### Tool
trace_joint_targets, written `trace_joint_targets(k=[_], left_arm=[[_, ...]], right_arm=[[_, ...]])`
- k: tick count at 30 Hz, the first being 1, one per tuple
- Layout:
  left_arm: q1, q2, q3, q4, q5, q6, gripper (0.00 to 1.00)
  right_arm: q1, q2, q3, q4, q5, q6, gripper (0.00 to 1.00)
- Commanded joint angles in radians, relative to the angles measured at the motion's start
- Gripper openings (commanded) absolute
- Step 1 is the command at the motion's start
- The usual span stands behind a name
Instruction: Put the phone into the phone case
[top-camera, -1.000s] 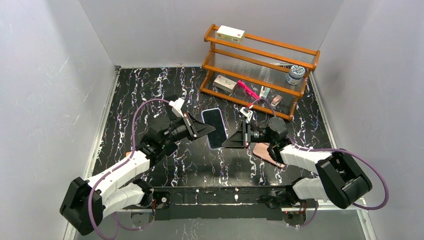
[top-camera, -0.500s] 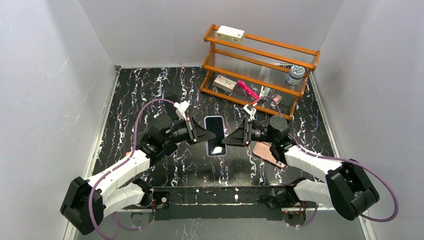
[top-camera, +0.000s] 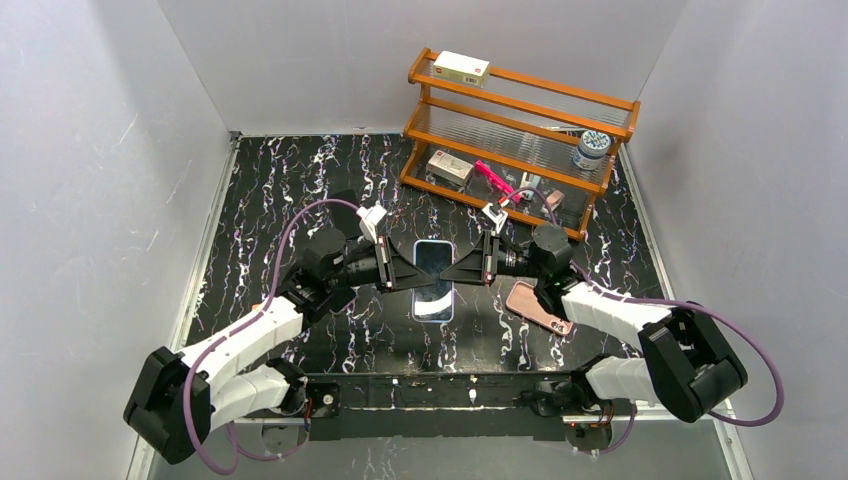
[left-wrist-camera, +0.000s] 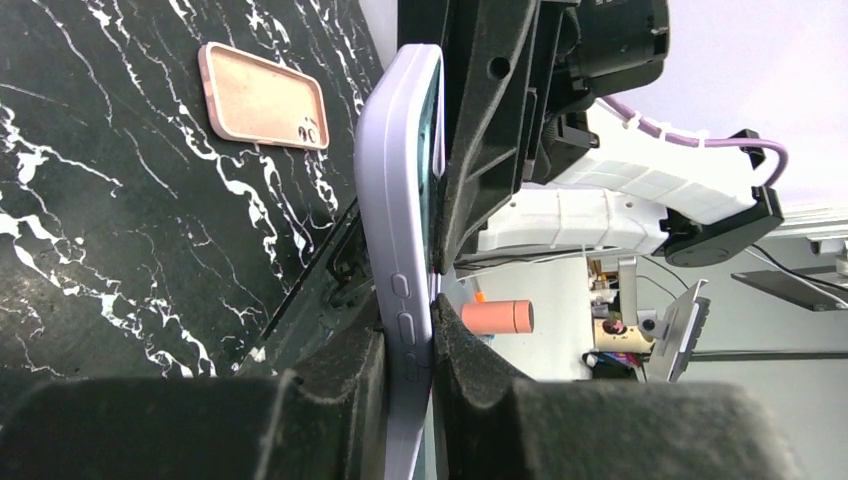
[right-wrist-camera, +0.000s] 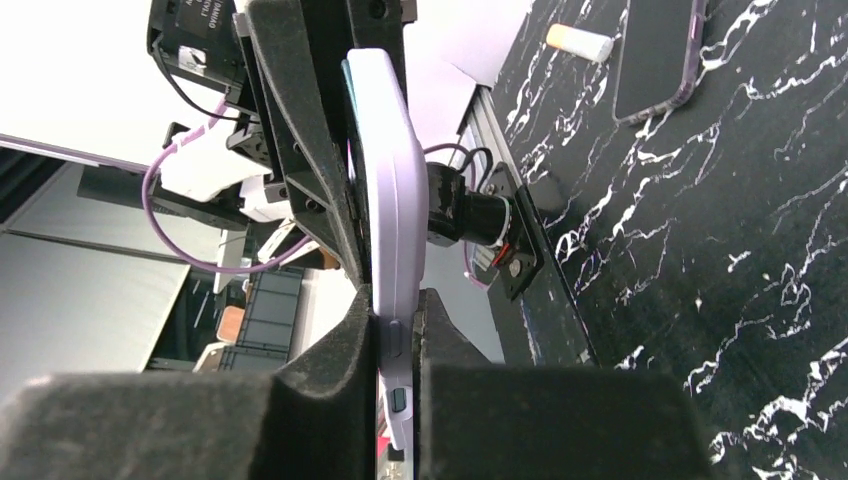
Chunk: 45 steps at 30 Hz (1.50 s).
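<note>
Pinching the phone (top-camera: 432, 258) by both edges above the table (top-camera: 300, 180): my left gripper (top-camera: 417, 272) at its nine o'clock, right gripper (top-camera: 447, 270) at three, jaws narrow. I see the pink phone case (top-camera: 537, 305) lying flat at four o'clock.

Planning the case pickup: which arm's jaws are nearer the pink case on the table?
Right. The right arm clamps its jaws on the right edge of the phone, the pink case just beside that forearm; the left arm clamps the opposite edge, farther off.
</note>
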Motion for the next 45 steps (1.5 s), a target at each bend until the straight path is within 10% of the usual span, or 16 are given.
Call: trace_joint_targets(k=[1, 7, 13, 31, 45], left_arm=[[-0.002, -0.033, 0.028, 0.019, 0.021, -0.016, 0.16], [-0.002, -0.078, 0.031, -0.135, -0.023, 0.031, 0.42], [-0.002, -0.113, 0.026, -0.225, -0.054, 0.055, 0.44], [-0.002, -0.106, 0.094, -0.499, -0.196, 0.176, 0.01], [-0.002, -0.086, 0.125, -0.529, -0.278, 0.206, 0.50]], right_arm=[[-0.003, 0.002, 0.000, 0.135, 0.075, 0.055, 0.02], [-0.008, -0.029, -0.029, 0.185, 0.156, 0.100, 0.01], [-0.028, -0.057, -0.046, 0.183, 0.217, 0.112, 0.01], [-0.032, -0.047, -0.030, 0.121, 0.222, 0.069, 0.01], [-0.031, 0.014, -0.054, 0.165, 0.094, 0.067, 0.01]])
